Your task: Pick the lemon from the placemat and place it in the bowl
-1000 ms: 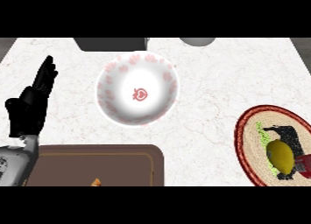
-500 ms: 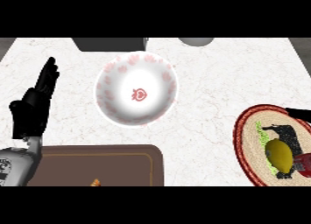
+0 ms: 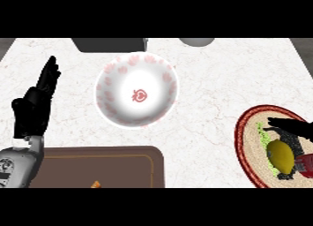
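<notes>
The yellow lemon (image 3: 281,155) lies on a round tan placemat with a red rim (image 3: 244,132) at the counter's right edge, over a green patch. My right hand (image 3: 300,129) comes in from the right. Its straight black fingers reach across the mat just beyond the lemon's far end, and a dark part of the hand shows at the picture's lower right edge. It has not closed on the fruit. The white bowl with red markings (image 3: 138,90) stands empty at the middle, well left of the mat. My left hand (image 3: 34,108) rests open at the left, fingers up.
A brown wooden tray (image 3: 100,163) sits at the front left with a small orange bit (image 3: 95,184) on it. A dark grey box (image 3: 109,44) and a grey round object (image 3: 196,42) stand at the counter's back edge, behind the bowl.
My right hand has slid further left over the placemat, its fingers now stretched past the lemon's far end. The lemon, the bowl and the left hand have stayed put.
</notes>
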You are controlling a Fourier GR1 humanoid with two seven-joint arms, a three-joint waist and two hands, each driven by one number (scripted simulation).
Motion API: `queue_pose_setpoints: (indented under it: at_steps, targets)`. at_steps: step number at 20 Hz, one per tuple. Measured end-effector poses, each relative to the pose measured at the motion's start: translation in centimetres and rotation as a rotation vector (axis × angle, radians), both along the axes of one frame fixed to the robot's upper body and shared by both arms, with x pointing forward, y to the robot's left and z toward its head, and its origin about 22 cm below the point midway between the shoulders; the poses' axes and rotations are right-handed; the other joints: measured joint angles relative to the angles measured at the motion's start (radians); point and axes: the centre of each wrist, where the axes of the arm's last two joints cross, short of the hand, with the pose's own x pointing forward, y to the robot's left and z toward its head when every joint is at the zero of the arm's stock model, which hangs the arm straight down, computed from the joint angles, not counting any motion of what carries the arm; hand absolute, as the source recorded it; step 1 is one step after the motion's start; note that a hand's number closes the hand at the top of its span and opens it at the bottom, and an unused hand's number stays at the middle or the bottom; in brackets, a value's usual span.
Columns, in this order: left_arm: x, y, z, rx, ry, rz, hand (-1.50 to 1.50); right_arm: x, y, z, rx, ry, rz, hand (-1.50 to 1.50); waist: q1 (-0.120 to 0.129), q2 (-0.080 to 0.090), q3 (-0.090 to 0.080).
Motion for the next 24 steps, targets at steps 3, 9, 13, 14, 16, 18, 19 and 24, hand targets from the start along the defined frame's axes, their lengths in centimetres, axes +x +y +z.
queue_pose_setpoints:
  at_steps: [3, 9, 13, 14, 16, 18, 19, 24]
  targets:
    - [-0.1, 0.4, 0.2, 0.002, -0.002, 0.001, 0.00, 0.7, 0.8, -1.3, 0.001, 0.004, -0.003, -1.50, 0.002, 0.000, 0.000]
    - [-0.3, 0.6, 0.4, 0.001, -0.002, -0.002, 0.00, 1.2, 1.8, -3.3, -0.001, 0.020, 0.004, -1.50, 0.002, 0.000, 0.000]
    - [-0.8, 0.1, 0.3, 0.003, -0.005, -0.002, 0.00, 1.4, 2.3, -4.6, -0.002, 0.025, 0.012, 1.50, 0.002, 0.000, 0.000]
    - [-0.5, 0.1, 0.3, 0.002, -0.007, 0.000, 0.00, 1.3, 2.1, -5.0, -0.009, 0.018, 0.027, 1.50, 0.002, 0.000, -0.001]
    - [-0.9, 0.0, 0.6, 0.000, -0.002, -0.005, 0.00, 1.3, 2.2, -5.3, -0.022, -0.009, 0.058, 1.50, 0.003, -0.002, -0.004]
    - [-1.0, -0.1, 0.2, 0.000, -0.001, -0.004, 0.00, 1.5, 2.4, -5.7, -0.027, -0.045, 0.080, 1.50, 0.003, -0.004, -0.007]
    - [-1.1, 0.2, 0.1, 0.000, -0.003, -0.007, 0.00, 1.7, 2.4, -5.7, -0.025, -0.058, 0.090, 1.50, 0.003, -0.004, -0.008]
    - [-0.7, 0.0, 0.0, -0.011, 0.000, -0.002, 0.00, 1.3, 2.6, -6.1, -0.011, -0.094, 0.112, 1.50, 0.002, -0.006, -0.011]
